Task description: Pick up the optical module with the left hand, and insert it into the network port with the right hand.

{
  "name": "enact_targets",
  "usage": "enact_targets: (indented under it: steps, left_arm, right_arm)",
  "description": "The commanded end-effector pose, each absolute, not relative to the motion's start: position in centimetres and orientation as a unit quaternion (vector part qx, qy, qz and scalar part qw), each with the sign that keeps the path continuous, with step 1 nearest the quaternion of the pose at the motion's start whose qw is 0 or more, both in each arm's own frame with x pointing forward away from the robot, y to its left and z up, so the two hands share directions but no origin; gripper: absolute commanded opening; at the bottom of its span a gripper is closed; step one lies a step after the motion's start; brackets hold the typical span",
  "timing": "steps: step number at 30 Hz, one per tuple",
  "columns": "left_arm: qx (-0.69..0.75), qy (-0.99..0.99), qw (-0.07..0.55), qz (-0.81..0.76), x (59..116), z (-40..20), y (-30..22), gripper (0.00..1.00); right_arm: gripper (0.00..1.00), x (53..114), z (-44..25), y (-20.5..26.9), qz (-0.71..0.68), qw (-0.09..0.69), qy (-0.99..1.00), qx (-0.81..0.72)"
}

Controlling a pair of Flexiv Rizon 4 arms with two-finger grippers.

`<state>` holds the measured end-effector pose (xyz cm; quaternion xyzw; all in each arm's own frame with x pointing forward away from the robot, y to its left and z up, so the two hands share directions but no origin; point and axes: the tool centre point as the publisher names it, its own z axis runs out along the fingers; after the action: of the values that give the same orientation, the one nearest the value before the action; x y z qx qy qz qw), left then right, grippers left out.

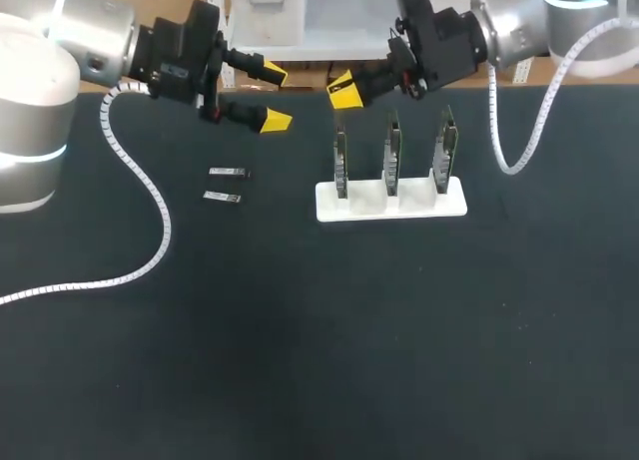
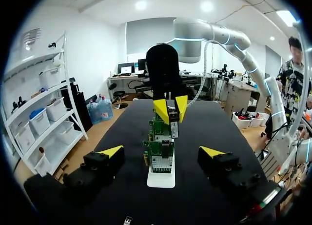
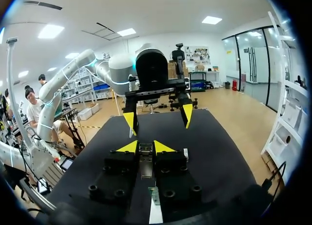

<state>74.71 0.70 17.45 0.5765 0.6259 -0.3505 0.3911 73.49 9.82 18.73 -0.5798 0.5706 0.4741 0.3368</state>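
Holding the optical module (image 3: 145, 162) from two sides, with the right gripper (image 3: 145, 148) closed down onto its narrow metal body and the module running lengthwise between the fingers. Carried in the air, close over the top edge of the circuit boards (image 1: 391, 151), at the board on the left arm's side. Touching that board or just clear of it: cannot tell.

Judged light, stiff and smooth-sided, a small metal-cased block. Likely to slip or twist if pinched near one end. Probably fragile at the connector nose, so unforgiving of a skewed push. Best taken across the long flat sides, towards the rear, leaving the nose free to enter the port, much as gripped now. Should go in straight along the port's own line, with little force.

Standing upright and edge-on in a white stand (image 1: 389, 203), three boards side by side. No network port made out for certain, though a silver cage shows on the board nearest the left wrist camera.

Spread wide and grasping nothing at the left gripper (image 1: 272, 98), hovering well apart from the stand and pointing along the row of boards. Lying flat on the dark table (image 1: 300, 360) just below it, two spare modules (image 1: 228, 172), near each other but apart.
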Motion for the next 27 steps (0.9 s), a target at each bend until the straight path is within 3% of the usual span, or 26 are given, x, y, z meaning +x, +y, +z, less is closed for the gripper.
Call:
enact_targets:
  steps: [1, 27]
  left_arm:
    - [0.576, 0.628, 0.390, -0.349, 74.7, 17.5, 0.6, 1.00]
    - [0.576, 0.628, 0.390, -0.349, 74.7, 17.5, 0.6, 1.00]
  right_arm:
    - [0.00, 74.6, 19.5, 10.3, 0.474, 0.332, 0.565, -0.589]
    - [0.00, 74.7, 17.3, 10.6, 0.482, 0.306, 0.577, -0.585]
